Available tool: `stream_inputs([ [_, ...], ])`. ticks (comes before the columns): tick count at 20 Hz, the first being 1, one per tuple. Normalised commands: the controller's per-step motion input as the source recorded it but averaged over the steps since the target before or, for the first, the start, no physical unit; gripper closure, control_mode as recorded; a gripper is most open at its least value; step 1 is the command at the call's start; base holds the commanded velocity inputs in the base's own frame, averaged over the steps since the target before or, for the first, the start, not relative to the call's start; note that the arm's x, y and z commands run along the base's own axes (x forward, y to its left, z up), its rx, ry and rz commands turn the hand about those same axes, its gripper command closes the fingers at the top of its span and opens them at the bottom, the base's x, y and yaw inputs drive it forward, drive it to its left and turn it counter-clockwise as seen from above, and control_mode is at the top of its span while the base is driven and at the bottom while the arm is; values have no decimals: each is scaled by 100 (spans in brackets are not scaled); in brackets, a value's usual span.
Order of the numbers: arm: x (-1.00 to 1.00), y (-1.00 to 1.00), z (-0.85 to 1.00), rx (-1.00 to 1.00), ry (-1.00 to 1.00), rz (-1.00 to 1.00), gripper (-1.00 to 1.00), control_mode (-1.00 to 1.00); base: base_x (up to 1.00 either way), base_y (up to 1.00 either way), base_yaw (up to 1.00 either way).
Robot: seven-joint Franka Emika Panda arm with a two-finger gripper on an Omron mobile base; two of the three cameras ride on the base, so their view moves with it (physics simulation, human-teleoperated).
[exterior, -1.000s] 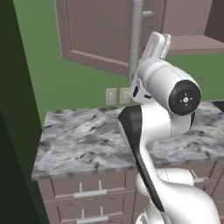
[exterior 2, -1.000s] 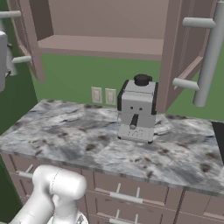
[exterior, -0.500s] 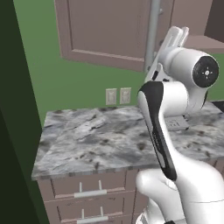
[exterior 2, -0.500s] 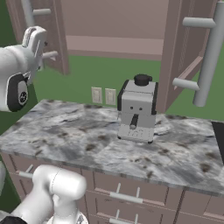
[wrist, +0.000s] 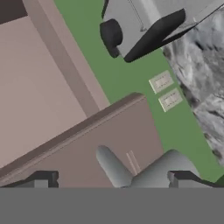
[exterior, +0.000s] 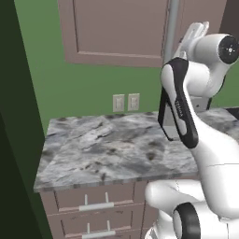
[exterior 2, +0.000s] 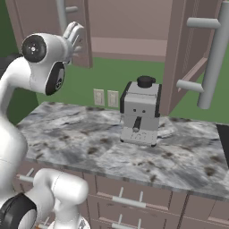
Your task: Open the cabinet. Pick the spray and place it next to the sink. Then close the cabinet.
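The cabinet (exterior 2: 134, 27) hangs above the counter with both doors swung out. Its left door (exterior: 121, 30) carries a grey bar handle (exterior: 172, 28), and the right door (exterior 2: 190, 58) has its own handle (exterior 2: 214, 58). My gripper (exterior: 198, 32) is raised beside the left door's handle (exterior 2: 61, 18) and is open. In the hand view the fingertips (wrist: 41, 179) stand wide apart, and the grey handle (wrist: 131, 168) lies between them against the door panel (wrist: 87, 140). The spray is out of view. A black corner of the sink (exterior 2: 225, 138) shows at the counter's right end.
A grey coffee machine (exterior 2: 141, 112) stands on the marbled counter (exterior 2: 80, 143) under the cabinet. Two wall outlets (exterior 2: 106, 97) sit on the green wall behind it. Drawers (exterior 2: 129, 201) run below the counter. A dark green wall (exterior: 18, 140) closes the left side.
My arm has swung right, along with the cabinet's left door. That door now faces the left base view more squarely. The gripper has stayed open.
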Motion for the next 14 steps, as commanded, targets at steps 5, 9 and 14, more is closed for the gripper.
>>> stream_inputs([
  [5,79,-24,0,12,1,5,-100,-100,0,0,0],
  [9,54,-3,-1,4,-7,3,-100,-100,0,0,0],
  [14,58,0,-1,7,-9,1,-100,-100,0,0,0],
])
